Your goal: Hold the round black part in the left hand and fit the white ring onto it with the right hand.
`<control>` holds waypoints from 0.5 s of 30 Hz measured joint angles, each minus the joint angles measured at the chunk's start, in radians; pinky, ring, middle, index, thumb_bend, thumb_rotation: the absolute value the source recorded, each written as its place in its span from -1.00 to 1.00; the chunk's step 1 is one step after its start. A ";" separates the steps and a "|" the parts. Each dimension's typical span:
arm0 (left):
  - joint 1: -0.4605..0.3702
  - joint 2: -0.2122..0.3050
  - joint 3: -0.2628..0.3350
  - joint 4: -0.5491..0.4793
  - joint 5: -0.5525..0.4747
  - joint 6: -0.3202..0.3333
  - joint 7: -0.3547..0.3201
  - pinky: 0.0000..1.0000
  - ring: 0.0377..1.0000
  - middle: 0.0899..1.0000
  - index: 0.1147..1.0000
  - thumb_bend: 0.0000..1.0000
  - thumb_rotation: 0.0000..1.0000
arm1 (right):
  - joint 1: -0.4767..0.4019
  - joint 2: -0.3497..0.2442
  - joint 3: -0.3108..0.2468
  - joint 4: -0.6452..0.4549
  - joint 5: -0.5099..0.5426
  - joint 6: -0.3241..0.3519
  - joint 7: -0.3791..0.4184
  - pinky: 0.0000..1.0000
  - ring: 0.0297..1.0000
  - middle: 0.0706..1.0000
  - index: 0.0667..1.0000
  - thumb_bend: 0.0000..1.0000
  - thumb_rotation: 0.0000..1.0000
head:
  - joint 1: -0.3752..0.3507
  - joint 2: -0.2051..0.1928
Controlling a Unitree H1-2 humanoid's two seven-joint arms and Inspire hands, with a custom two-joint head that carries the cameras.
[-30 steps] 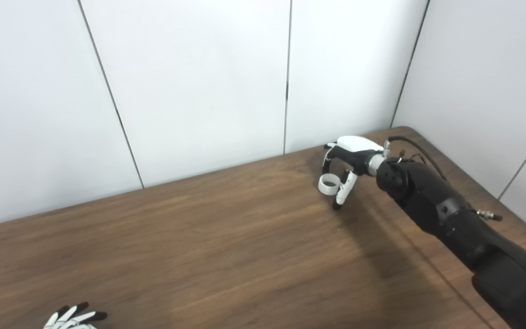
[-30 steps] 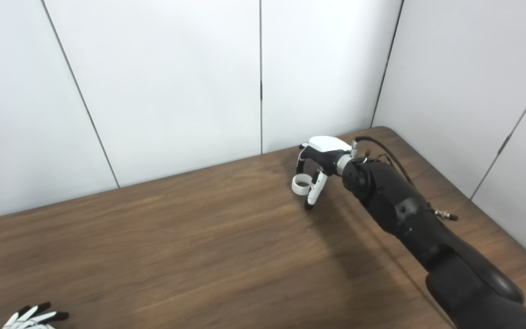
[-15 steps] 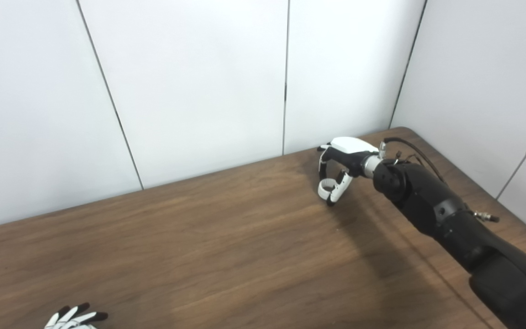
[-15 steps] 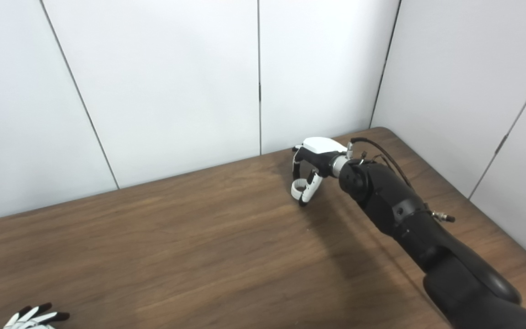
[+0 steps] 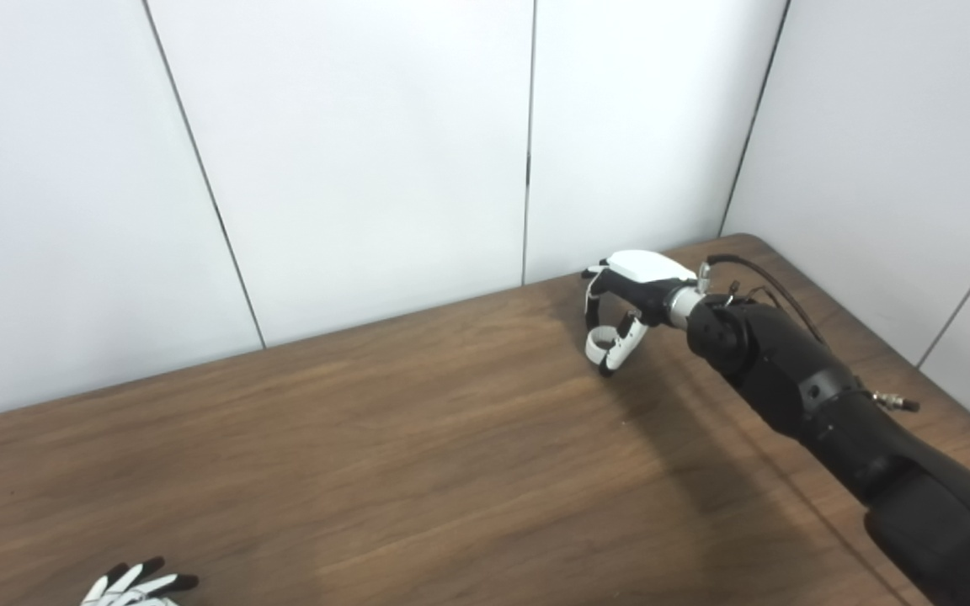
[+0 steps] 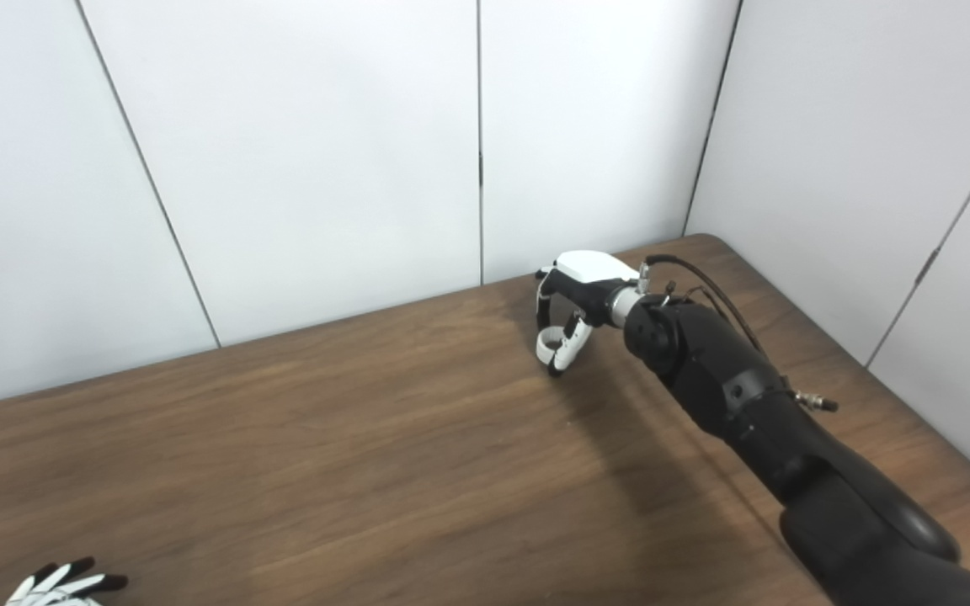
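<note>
Wood-grain brown covers the surface (image 5: 384,471), which carries very little: one white ring (image 5: 597,344), and two robot hands in view. No loose round black part can be seen in either view.

The white ring is a short, open band, plain white, with its hole showing as a dark oval. It sits at the far right part of the surface, close to the back edge, and the right robot hand (image 5: 624,307) is clasped around it, a dark finger curving down on the ring's far side and the white-shelled thumb pressing from the near side. Whether the ring rests on the wood or is just off it cannot be told. The right robot hand has a white back shell and black-tipped fingers, and its black arm (image 5: 822,404) runs in from the lower right corner, casting a broad shadow on the wood toward the left.

The left robot hand (image 5: 138,587) shows only as fingertips at the bottom edge, lower left, fingers spread apart with nothing in them.

White wall panels (image 5: 367,151) rise directly behind the back edge and along the right side, meeting at the rounded far right corner (image 5: 750,240). Between the two hands the wood lies bare across the whole middle.
</note>
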State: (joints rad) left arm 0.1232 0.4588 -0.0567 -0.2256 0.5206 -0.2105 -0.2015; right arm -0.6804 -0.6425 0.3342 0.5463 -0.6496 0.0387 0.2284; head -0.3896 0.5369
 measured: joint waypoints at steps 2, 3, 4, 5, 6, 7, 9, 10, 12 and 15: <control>0.000 0.000 0.000 0.001 0.000 -0.001 0.000 1.00 0.87 0.59 -0.18 0.03 -0.92 | 0.000 0.000 0.000 0.003 0.000 -0.002 -0.003 0.82 1.00 0.84 -0.10 0.05 -0.74 | -0.002 0.002; 0.000 0.000 0.000 0.001 0.000 -0.001 0.000 1.00 0.87 0.59 -0.18 0.03 -0.92 | 0.000 0.001 0.000 0.003 0.000 -0.002 -0.003 0.83 1.00 0.85 -0.10 0.05 -0.74 | -0.002 0.002; 0.000 0.000 0.000 0.001 0.000 -0.001 0.000 1.00 0.87 0.59 -0.18 0.03 -0.92 | -0.001 0.001 0.000 0.004 0.000 -0.002 -0.004 0.83 1.00 0.85 -0.10 0.05 -0.74 | -0.002 0.002; 0.000 0.000 0.000 0.001 0.000 -0.001 0.000 1.00 0.87 0.59 -0.18 0.03 -0.92 | -0.002 0.002 -0.001 0.008 0.000 -0.002 -0.004 0.84 1.00 0.85 -0.10 0.05 -0.74 | -0.002 0.002; 0.000 0.000 0.000 0.001 0.000 -0.001 0.000 1.00 0.87 0.59 -0.18 0.03 -0.92 | -0.003 0.002 -0.001 0.011 0.001 -0.002 -0.005 0.84 1.00 0.85 -0.10 0.05 -0.74 | -0.002 0.002; 0.000 0.000 0.000 0.001 0.000 -0.001 0.000 1.00 0.87 0.59 -0.18 0.03 -0.92 | -0.003 0.002 -0.001 0.012 0.001 -0.003 -0.005 0.84 1.00 0.85 -0.10 0.05 -0.74 | -0.002 0.005; 0.000 0.000 0.000 0.001 0.000 -0.001 0.000 1.00 0.87 0.59 -0.18 0.03 -0.92 | -0.003 0.002 -0.001 0.013 0.001 -0.001 -0.005 0.84 1.00 0.85 -0.10 0.05 -0.74 | -0.002 0.005; 0.000 0.000 0.000 0.001 0.000 -0.001 0.000 1.00 0.87 0.59 -0.18 0.03 -0.92 | -0.003 0.003 -0.001 0.012 0.001 0.000 -0.005 0.84 1.00 0.85 -0.10 0.05 -0.74 | 0.000 0.005; 0.000 0.000 0.000 0.001 0.000 -0.001 0.000 1.00 0.87 0.59 -0.17 0.03 -0.93 | -0.003 0.003 -0.001 0.012 0.001 0.001 -0.005 0.84 1.00 0.86 -0.10 0.05 -0.74 | 0.000 0.005; 0.000 0.000 0.000 0.001 0.000 -0.001 0.000 1.00 0.87 0.59 -0.18 0.03 -0.92 | -0.004 0.003 0.000 0.013 0.001 0.005 -0.005 0.87 1.00 0.87 -0.10 0.05 -0.74 | 0.000 0.003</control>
State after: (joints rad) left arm 0.1232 0.4588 -0.0565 -0.2248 0.5205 -0.2116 -0.2013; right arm -0.6839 -0.6394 0.3337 0.5592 -0.6490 0.0439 0.2238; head -0.3896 0.5400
